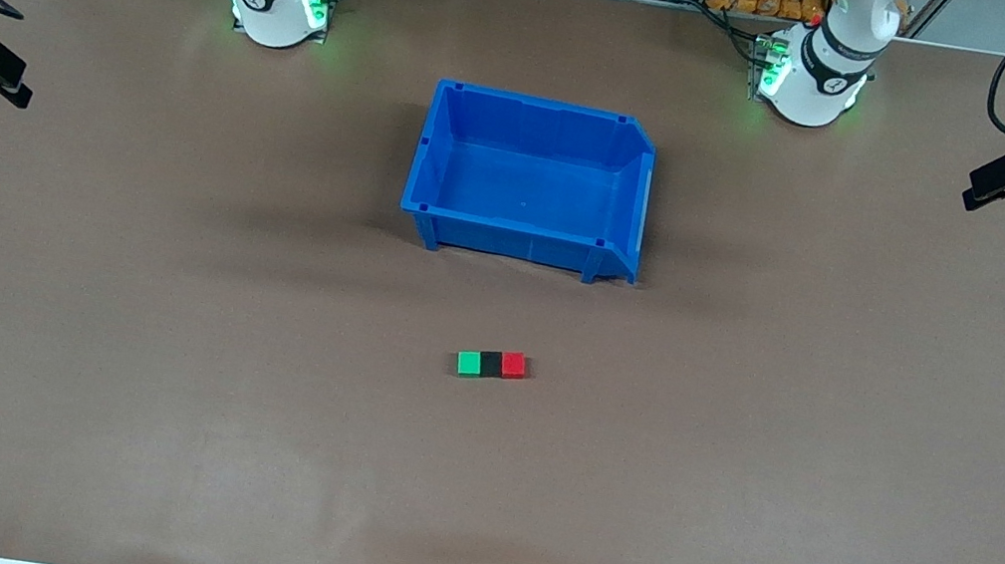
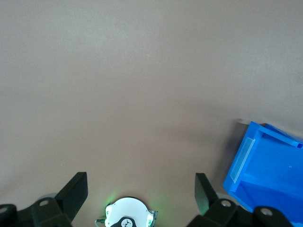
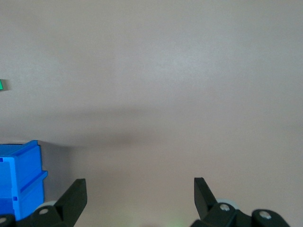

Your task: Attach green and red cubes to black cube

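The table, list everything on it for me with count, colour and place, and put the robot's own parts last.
green cube: one, bright green, on the table nearer the front camera than the blue bin, touching the black cube on the side toward the right arm's end.
black cube: one, matte black, in the middle of the row.
red cube: one, bright red, touching the black cube on the side toward the left arm's end.
blue bin: one, blue, mid-table, nothing visible inside.
left claw: one, black, open, waiting over the left arm's end of the table.
right claw: one, black, open, waiting over the right arm's end.
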Robot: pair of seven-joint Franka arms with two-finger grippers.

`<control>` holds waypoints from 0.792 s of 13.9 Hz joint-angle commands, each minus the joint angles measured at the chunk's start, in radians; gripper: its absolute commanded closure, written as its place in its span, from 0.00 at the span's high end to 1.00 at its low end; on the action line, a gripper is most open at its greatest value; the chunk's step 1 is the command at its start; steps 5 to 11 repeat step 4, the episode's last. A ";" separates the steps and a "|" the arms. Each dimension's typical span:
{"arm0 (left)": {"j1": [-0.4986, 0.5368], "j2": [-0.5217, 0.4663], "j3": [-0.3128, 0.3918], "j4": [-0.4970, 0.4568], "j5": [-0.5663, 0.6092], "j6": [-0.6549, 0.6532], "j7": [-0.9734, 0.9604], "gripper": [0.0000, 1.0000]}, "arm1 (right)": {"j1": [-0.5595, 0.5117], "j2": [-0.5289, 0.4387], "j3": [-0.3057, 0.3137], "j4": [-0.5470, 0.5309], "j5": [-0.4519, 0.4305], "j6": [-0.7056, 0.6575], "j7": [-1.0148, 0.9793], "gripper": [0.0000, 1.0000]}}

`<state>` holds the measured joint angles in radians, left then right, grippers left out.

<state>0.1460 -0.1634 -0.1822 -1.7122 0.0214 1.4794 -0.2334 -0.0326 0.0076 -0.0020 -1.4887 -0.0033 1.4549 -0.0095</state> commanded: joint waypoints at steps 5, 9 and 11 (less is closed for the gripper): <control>0.004 0.013 -0.002 0.032 -0.008 -0.028 0.017 1.00 | -0.024 0.008 0.011 0.016 0.020 -0.008 -0.013 1.00; 0.004 0.013 -0.002 0.032 -0.008 -0.028 0.017 1.00 | -0.024 0.008 0.011 0.016 0.020 -0.008 -0.013 1.00; 0.004 0.013 -0.002 0.032 -0.008 -0.028 0.017 1.00 | -0.024 0.008 0.011 0.016 0.020 -0.008 -0.013 1.00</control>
